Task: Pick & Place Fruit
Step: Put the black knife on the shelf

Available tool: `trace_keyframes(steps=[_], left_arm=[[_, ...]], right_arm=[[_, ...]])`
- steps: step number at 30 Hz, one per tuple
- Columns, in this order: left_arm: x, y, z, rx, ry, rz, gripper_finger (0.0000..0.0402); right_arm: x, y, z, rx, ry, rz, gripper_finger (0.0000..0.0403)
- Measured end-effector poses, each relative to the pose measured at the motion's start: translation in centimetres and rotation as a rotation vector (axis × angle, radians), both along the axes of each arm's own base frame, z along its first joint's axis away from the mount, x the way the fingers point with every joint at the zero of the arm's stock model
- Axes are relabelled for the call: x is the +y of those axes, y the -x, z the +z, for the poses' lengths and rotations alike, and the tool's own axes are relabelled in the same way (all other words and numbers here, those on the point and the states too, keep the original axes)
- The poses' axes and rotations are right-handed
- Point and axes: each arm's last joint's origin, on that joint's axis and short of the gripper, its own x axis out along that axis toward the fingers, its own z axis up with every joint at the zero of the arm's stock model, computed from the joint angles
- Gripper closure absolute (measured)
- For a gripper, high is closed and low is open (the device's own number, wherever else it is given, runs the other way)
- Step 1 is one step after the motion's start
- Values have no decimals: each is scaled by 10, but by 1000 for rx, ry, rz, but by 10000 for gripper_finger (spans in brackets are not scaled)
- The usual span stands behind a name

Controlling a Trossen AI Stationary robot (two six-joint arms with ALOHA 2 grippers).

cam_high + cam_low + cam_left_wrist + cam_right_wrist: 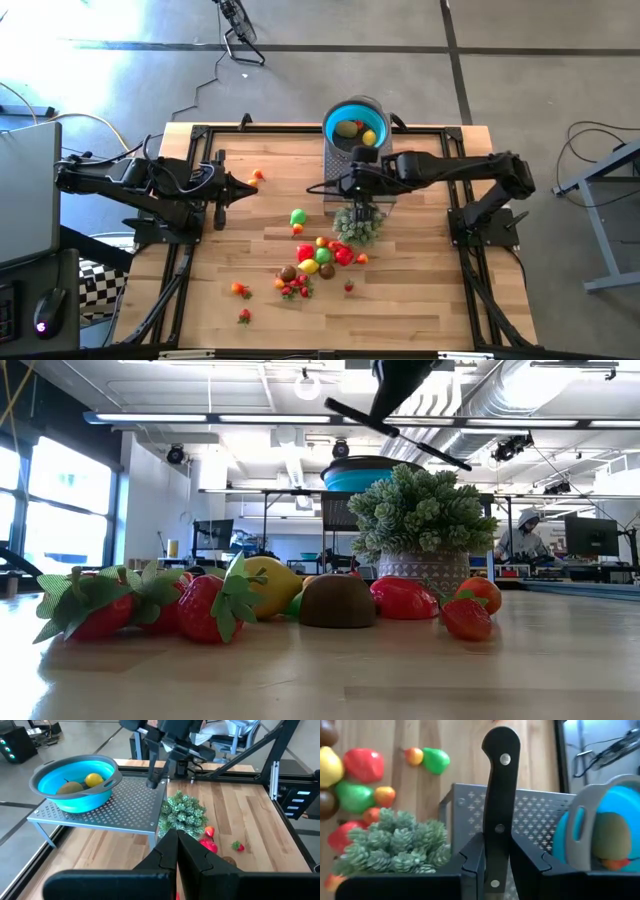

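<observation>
My right gripper (352, 186) hangs above the near edge of the grey rack (125, 800), shut on a black-handled knife (498, 795). The blue bowl (355, 122) stands on that rack and holds a yellow fruit (93, 779) and a brownish one (70, 787). More small fruit (320, 255) lie in a loose heap on the wood nearer the front, red, green, yellow and brown. A green fruit (298, 216) lies apart. My left gripper (246, 184) waits shut at the left, raised, beside a small orange fruit (258, 176). My right gripper pinches the knife's black handle (497, 840) between its two fingers, near the middle rivet. The fingers slant down from the table's right side and lie along the handle. Its rounded free end (501, 742) sticks out past the fingertips. The knife hangs clear; its blade is hidden behind the gripper.
A pale green bushy cluster (357, 225) in a pot stands just in front of the rack, below the right gripper. Strawberries (243, 316) and an orange fruit (240, 290) lie scattered toward the front left. Black frame rails (480, 290) run along the table's sides.
</observation>
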Motion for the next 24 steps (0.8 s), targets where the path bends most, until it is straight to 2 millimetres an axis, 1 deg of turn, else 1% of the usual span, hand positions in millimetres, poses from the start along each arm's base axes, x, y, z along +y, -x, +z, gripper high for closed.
trace_keyframes(steps=[11,18,21,24], left_arm=[[0,0,0,0,0,0,401],[0,0,0,0,0,0,401],[0,0,0,0,0,0,401],[0,0,0,0,0,0,401]], right_arm=[[-19,-11,-31,208,31,12,341],[-21,-23,-51,305,105,83,341],[-21,-25,-55,327,114,108,341],[-21,-26,-55,326,127,128,341]])
